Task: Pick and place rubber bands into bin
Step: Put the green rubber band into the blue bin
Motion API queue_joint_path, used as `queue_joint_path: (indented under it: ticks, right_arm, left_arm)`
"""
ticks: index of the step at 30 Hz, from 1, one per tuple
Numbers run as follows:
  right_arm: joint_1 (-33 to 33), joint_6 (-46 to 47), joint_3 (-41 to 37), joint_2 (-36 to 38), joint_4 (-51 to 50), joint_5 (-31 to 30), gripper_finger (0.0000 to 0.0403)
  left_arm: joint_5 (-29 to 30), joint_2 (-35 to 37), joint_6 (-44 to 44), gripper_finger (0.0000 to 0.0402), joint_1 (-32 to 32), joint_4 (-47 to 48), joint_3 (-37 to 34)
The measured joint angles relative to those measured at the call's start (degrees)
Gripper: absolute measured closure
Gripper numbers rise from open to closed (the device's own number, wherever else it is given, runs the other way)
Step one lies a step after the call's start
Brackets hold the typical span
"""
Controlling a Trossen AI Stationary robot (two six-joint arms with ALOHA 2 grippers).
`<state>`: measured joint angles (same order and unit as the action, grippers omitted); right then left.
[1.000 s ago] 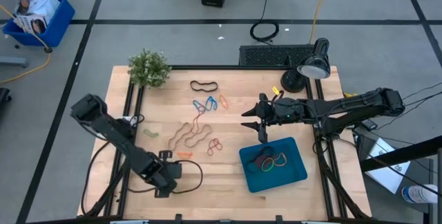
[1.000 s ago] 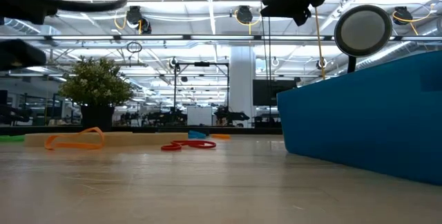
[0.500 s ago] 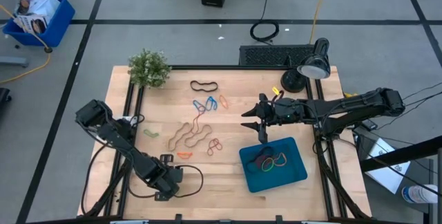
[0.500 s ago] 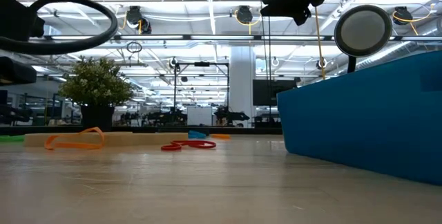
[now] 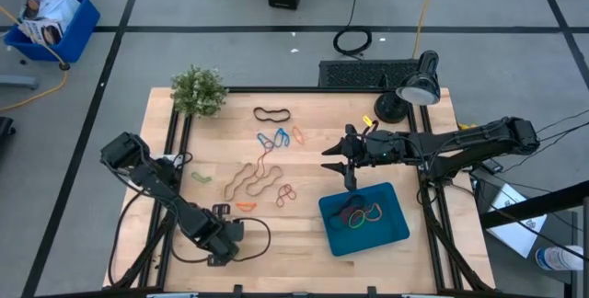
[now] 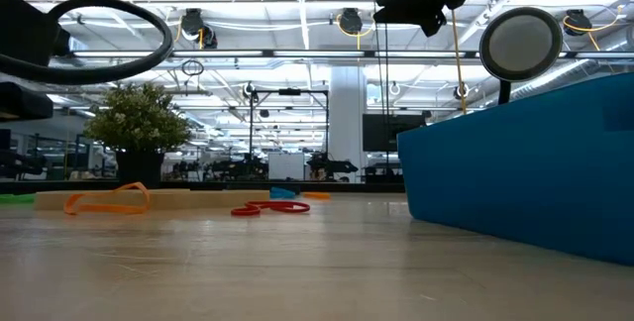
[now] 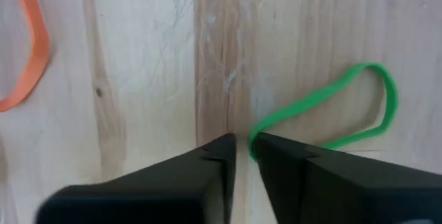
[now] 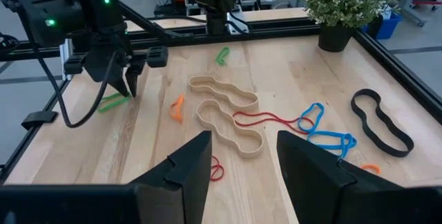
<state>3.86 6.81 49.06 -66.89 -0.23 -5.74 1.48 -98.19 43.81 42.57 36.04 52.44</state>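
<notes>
The green rubber band (image 7: pixel 324 110) lies flat on the wooden table (image 5: pixel 304 234) near its front left, its near end at the tips of the left gripper (image 7: pixel 242 148). The fingers (image 7: pixel 207 158) are now drawn closer than a second ago, with only a thin slit between them. The band's end sits at the mouth of that slit; whether it is pinched cannot be told. An orange rubber band (image 7: pixel 31 65) lies well apart on the boards.

From above, the left gripper (image 5: pixel 221 235) stays in the same place, but the arm's elbow has dropped a little toward the table front. In the low view the black cable loop (image 6: pixel 109 34) has shifted slightly.

The right gripper (image 5: pixel 339 165) has not moved. It hangs over the table just beyond the far edge of the bin (image 5: pixel 396 229), fingers partly open and empty.

The teal bin holds several bands (image 5: pixel 363 213), green, yellow and dark red. On the bare wood between the arms lie:
- two long tan bands (image 5: pixel 253 180)
- a red band (image 5: pixel 285 194)
- blue bands (image 5: pixel 270 139)
- a black band (image 5: pixel 271 114)
- a second green band (image 5: pixel 201 177)

A potted plant (image 5: pixel 198 89) stands at the far left corner and a desk lamp (image 5: pixel 419 86) at the far right.
</notes>
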Motion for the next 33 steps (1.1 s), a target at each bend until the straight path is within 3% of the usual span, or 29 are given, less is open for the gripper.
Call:
queue_joint_path:
  ticks: [5,13,17,25,33]
  right_arm:
    - [0.0,0.0,0.0,0.0,0.0,0.0,0.0242]
    - [0.0,0.0,0.0,0.0,-0.02,-0.01,0.0242]
    - [0.0,0.0,0.0,0.0,0.22,0.0,0.024]
    - [0.0,0.0,0.0,0.0,1.26,0.02,0.0245]
    - [0.0,0.54,0.0,0.02,3.73,0.04,0.0242]
  left_arm:
    - [-0.05,-0.04,-0.23,0.0394,-0.04,0.02,-0.06]
    - [-4.52,0.71,-0.47,0.0397,-0.82,0.84,0.89]
    - [-7.33,4.59,0.02,0.0394,-2.02,-0.71,2.12]
    - [-2.73,13.79,-1.56,0.0398,-6.14,-2.08,5.73]
    - [4.57,19.55,-9.52,0.0398,-11.57,-10.85,7.99]
